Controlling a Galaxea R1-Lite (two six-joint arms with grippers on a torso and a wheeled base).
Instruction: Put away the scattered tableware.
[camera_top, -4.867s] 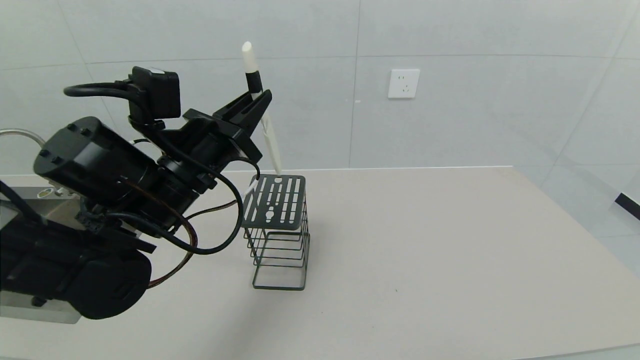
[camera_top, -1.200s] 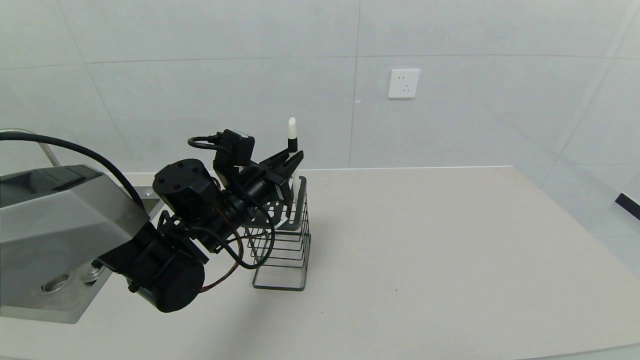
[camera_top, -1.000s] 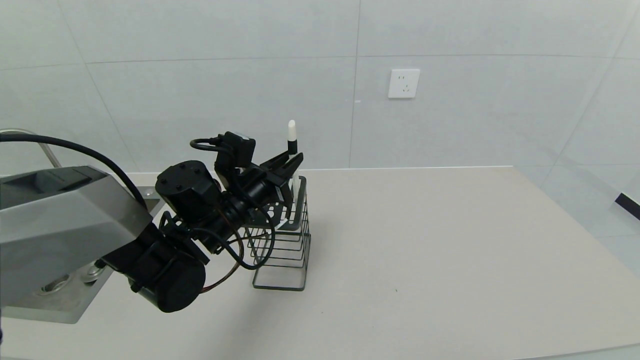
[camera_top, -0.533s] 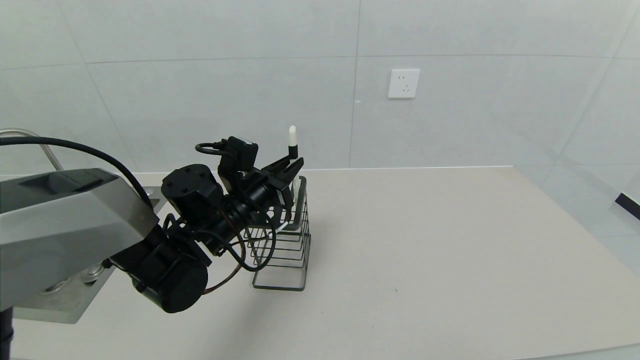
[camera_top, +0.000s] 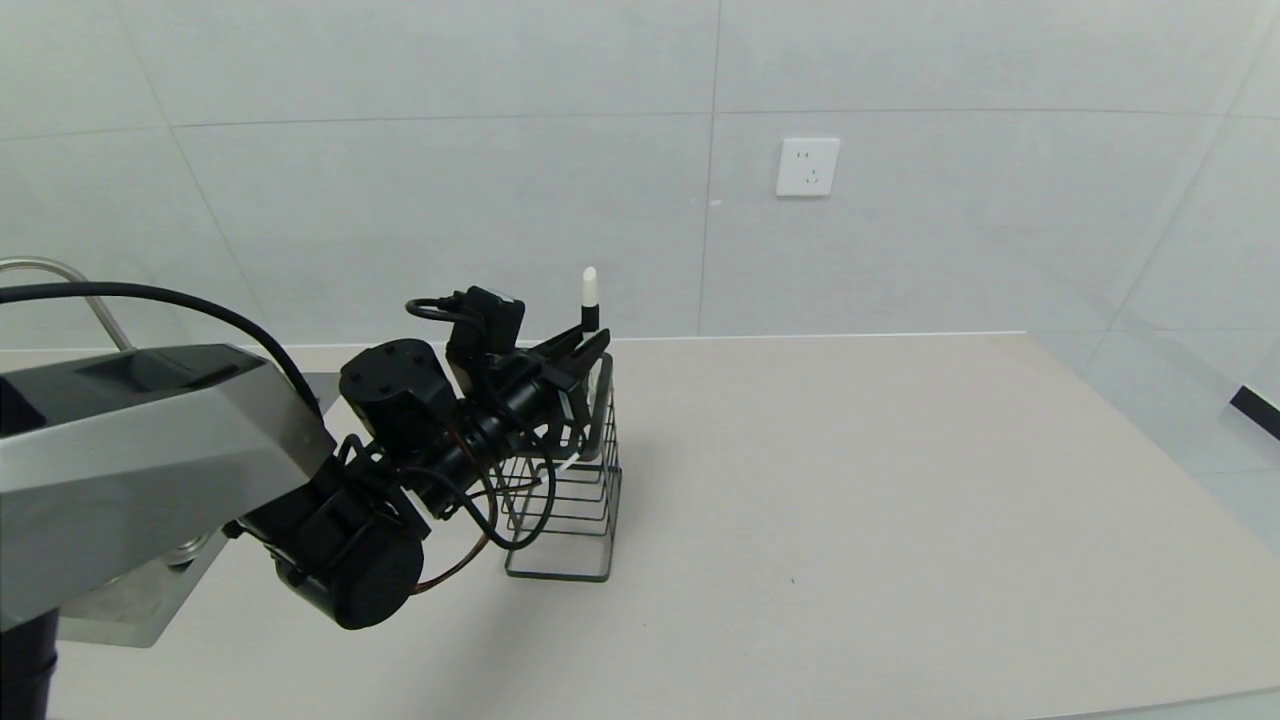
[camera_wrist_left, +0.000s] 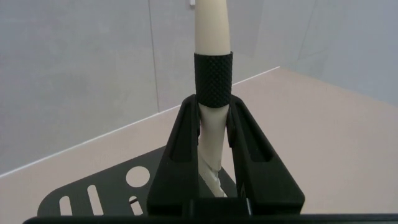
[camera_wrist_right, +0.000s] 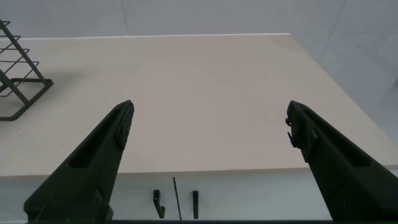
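A black wire utensil rack (camera_top: 562, 500) with a slotted top plate (camera_wrist_left: 93, 199) stands on the beige counter. My left gripper (camera_top: 585, 345) sits right above that plate, shut on a cream utensil (camera_top: 589, 295) with a black knurled band (camera_wrist_left: 212, 81). The utensil stands nearly upright, its lower part down in the rack and its rounded handle tip above the fingers (camera_wrist_left: 180, 143). My right gripper (camera_wrist_right: 208, 134) is open over bare counter, nothing between its fingers, with a corner of the rack (camera_wrist_right: 18, 81) off to one side.
A steel sink (camera_top: 150, 590) with a curved tap (camera_top: 60, 275) lies at the counter's left end. The counter (camera_top: 850, 500) spreads wide to the right of the rack. A tiled wall with a socket (camera_top: 807, 167) stands behind. Cabinet handles (camera_wrist_right: 175, 202) show below the counter's front edge.
My left gripper has come down with the utensil from high above the rack to the top plate, sinking the utensil into a slot. The last second shows a slow further drop.
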